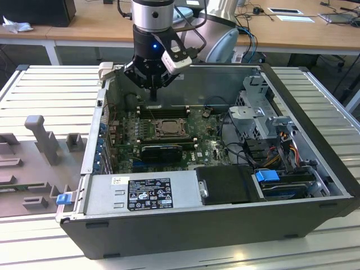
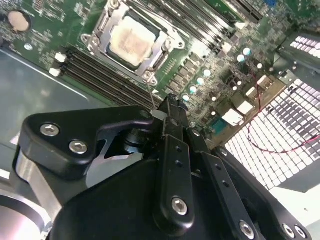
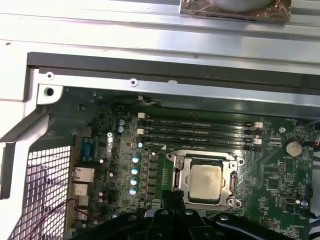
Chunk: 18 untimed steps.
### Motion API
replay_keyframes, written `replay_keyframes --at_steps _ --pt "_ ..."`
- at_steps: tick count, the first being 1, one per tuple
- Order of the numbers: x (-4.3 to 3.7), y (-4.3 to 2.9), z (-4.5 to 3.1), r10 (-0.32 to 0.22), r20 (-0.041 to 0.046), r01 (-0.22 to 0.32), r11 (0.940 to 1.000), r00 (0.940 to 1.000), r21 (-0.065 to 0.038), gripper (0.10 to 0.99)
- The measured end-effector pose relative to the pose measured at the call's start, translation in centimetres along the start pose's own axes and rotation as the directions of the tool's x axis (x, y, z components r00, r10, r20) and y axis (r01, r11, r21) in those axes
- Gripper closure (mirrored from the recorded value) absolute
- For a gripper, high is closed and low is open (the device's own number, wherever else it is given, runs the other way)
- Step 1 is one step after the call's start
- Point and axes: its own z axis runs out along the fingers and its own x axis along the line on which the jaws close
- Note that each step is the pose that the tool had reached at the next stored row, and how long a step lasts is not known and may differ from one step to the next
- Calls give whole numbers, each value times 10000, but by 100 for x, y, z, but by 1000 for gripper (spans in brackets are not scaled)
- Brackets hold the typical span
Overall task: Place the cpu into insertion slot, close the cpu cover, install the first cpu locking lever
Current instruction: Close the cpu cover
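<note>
— What does the exterior view show?
— An open computer case (image 1: 219, 225) lies on a slatted metal worktop (image 1: 45, 90). The arm's gripper (image 1: 153, 84) hangs inside it, above the memory slots (image 1: 163, 111) and just behind the insertion slot (image 1: 167, 128). Its jaws look drawn together on nothing.

— And the second wrist view?
— The black gripper (image 2: 170, 107) points down at the green motherboard (image 2: 210, 45). The jaws meet at the tip, nothing between them. Beyond lies the cpu (image 2: 132, 42), seated flat in the insertion slot (image 2: 100, 37), the cpu cover (image 2: 161, 31) closed around it.

— The first wrist view?
— The cpu (image 3: 205, 182) sits in its socket, silver top showing through the cover's (image 3: 205, 159) window, beside four memory slots (image 3: 200, 132). The gripper (image 3: 170, 215) is near the socket's edge.
</note>
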Motion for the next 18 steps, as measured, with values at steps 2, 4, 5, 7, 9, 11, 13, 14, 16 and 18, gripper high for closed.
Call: replay_keyframes --at_steps 2,4,5,7,9,11,13,14,16,18 --pt "58 3 31 1 4 -1 10000 10000 -17 980" --pt "112 5 87 -3 3 3 10000 10000 -17 980" --pt "126 5 112 -6 2 6 10000 10000 -16 980" --pt "142 4 151 -9 2 9 10000 10000 -17 980" --pt "149 3 183 -12 3 12 10000 10000 -18 980" --pt "157 4 195 -9 4 9 10000 10000 -42 980" --pt "164 4 197 -13 5 13 10000 10000 -45 980" --pt "168 4 197 -14 5 14 10000 10000 -45 980" --pt "179 5 197 -15 4 15 10000 10000 -45 980" --pt "187 6 197 -14 5 14 10000 10000 -45 980"
